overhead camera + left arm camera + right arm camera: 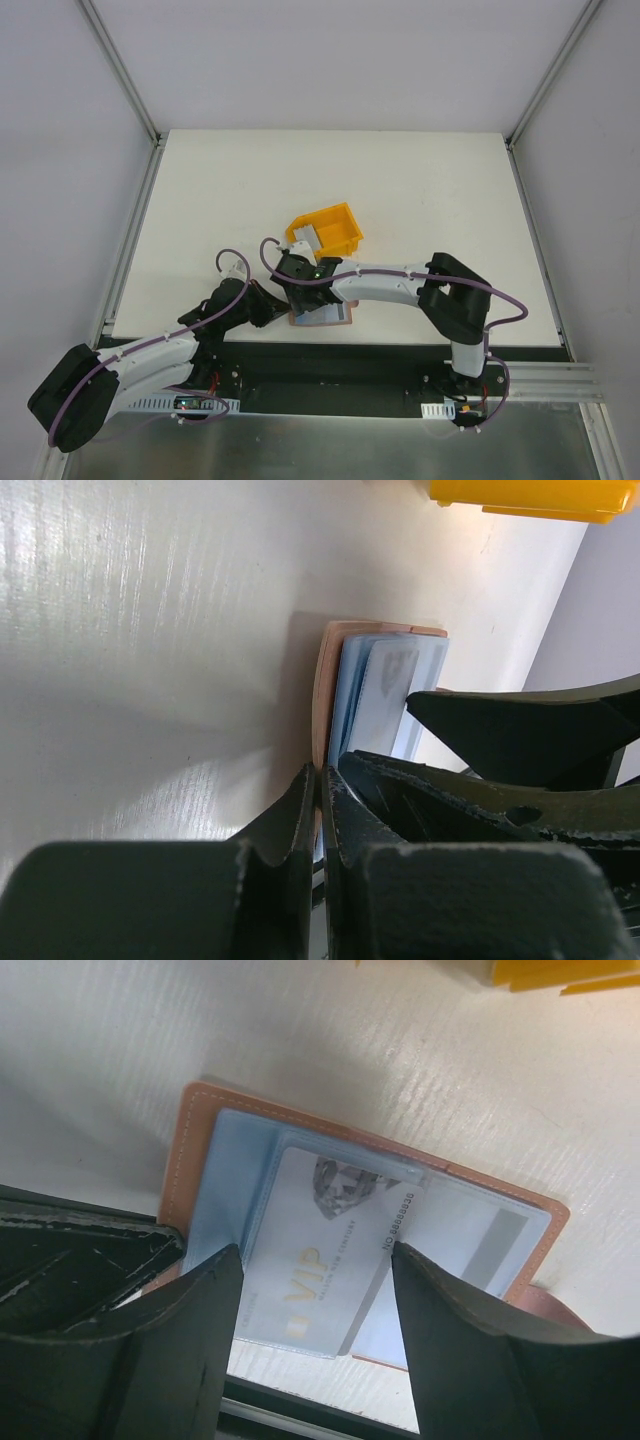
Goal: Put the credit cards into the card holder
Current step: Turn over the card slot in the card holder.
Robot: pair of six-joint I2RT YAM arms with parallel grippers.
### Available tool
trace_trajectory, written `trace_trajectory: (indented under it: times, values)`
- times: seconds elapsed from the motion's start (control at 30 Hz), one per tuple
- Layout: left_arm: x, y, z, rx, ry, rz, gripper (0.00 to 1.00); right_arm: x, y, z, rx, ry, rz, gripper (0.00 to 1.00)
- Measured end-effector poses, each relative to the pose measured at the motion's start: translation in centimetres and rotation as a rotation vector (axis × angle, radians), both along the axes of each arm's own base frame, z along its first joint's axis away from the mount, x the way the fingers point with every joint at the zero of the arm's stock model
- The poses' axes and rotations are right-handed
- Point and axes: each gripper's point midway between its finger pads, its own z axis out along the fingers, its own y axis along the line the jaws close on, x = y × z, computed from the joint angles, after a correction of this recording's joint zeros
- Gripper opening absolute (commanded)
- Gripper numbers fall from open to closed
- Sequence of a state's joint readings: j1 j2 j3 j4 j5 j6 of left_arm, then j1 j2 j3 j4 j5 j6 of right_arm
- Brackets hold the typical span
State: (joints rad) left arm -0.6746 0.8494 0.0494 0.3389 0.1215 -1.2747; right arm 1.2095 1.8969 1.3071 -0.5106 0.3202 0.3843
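The brown card holder [185,1150] lies open near the table's front edge [338,316]. My left gripper [320,780] is shut on its brown edge [322,690], low at the holder's left side [283,312]. A pale credit card [320,1230] printed "VIP" sits with its far end tucked under a clear pocket. My right gripper [315,1260] stands wide, one fingertip against each long edge of that card, directly over the holder [305,288]. Another credit card [480,1250] with a grey stripe lies in the pocket to the right. The left wrist view shows the pale card stack [385,690] edge-on.
A yellow plastic bin [335,225] stands just beyond the holder, with a pale grey card-like piece [304,238] leaning in its left end. Its rim shows at the top of both wrist views [530,495] [560,972]. The table's front edge runs just in front of the holder.
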Motion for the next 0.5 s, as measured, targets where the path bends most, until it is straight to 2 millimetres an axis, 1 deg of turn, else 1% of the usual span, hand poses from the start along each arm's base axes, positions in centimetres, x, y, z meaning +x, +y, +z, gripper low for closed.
trace_trajectory:
  times: [0.33,0.5]
  values:
    - [0.0,0.0,0.0,-0.001,-0.001,0.000,0.00,0.5,-1.3,0.2,-0.058,-0.048,-0.016,0.59]
    - [0.1,-0.1,0.2,-0.006,-0.008,0.000,0.00,0.7,-1.8,1.1,-0.066,-0.071,-0.022,0.59]
